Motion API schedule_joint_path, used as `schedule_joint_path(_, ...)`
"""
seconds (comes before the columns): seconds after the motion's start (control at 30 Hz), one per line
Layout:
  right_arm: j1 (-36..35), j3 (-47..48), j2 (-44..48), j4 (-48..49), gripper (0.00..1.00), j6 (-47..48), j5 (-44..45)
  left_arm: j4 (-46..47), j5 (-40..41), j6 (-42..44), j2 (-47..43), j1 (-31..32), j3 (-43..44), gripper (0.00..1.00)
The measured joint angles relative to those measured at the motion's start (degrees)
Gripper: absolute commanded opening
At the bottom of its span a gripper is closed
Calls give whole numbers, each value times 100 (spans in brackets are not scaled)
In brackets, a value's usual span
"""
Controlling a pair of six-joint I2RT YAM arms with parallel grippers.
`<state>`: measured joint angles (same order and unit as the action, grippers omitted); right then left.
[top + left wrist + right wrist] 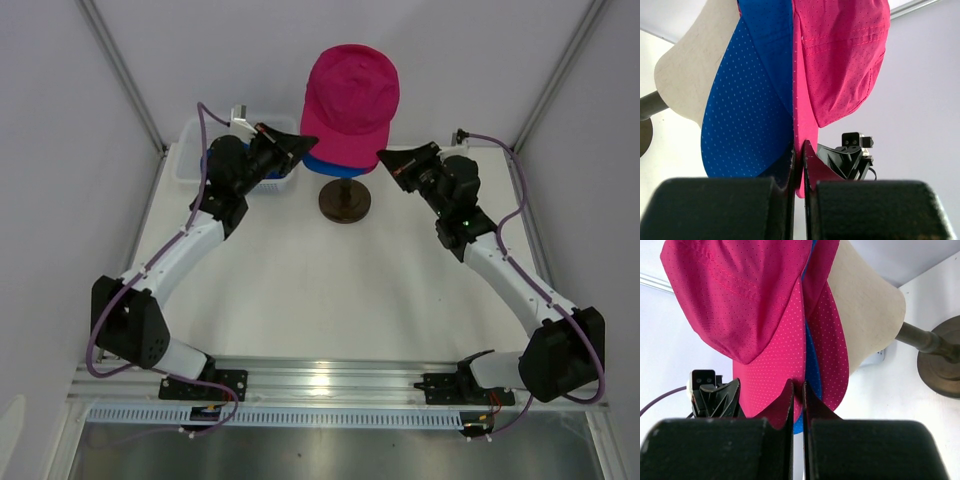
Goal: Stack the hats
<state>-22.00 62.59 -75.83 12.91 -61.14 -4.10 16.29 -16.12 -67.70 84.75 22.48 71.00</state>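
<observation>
A magenta pink hat sits on top of a bright blue hat on the mannequin head. My left gripper is at the hat's left side. In the left wrist view it is shut on the lower edge of the pink hat, with the blue hat's brim just to the left. My right gripper is at the opposite side. In the right wrist view it is shut on the pink hat's brim, and a strip of blue hat shows behind it.
The cream mannequin head stands on a dark post with a round base at the back middle of the table. A white mesh basket sits at the back left, partly under the left arm, with something blue in it.
</observation>
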Motion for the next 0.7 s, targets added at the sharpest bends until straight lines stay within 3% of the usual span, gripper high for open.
schedule_joint_path(0.53,-52,96,-55,-293,0,96,-55,236,140,-382,-155,-17,-514,2)
schedule_joint_path(0.6,-50,190,-57,-437,12,201,-44,315,74,-387,-105,-37,-514,6)
schedule_joint_path(0.63,-48,236,-59,-496,18,251,-46,330,44,-380,-90,-46,-514,17)
schedule_joint_path(0.67,-48,319,-68,-629,34,374,-59,323,28,-341,-85,-50,-505,25)
schedule_joint_path(0.7,-46,382,-81,-739,42,450,-90,256,31,-284,-87,-50,-487,33)
